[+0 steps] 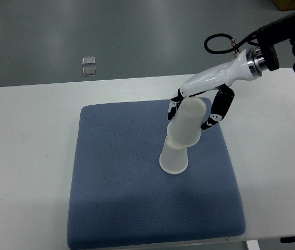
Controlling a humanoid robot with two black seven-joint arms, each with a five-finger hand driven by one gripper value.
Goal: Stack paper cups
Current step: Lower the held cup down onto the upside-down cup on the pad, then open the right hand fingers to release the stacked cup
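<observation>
The upper paper cup (188, 124) sits upside down and tilted between the fingers (172, 108) of the right hand (194, 112), with dark fingertips on its left and right sides. Its rim rests over the top of the lower paper cup (174, 157), which stands upside down on the blue mat (116, 172). There are 2 cups, 1 mat and 1 hand in view. The fingers curl around the upper cup, gripping it. The mat lies on the white worktop (27, 156). 2 small clear squares (89, 65) lie on the grey floor (137, 36) beyond the far edge.

Matt white cups (183, 136) on dimpled blue cloth mat (121, 187).
</observation>
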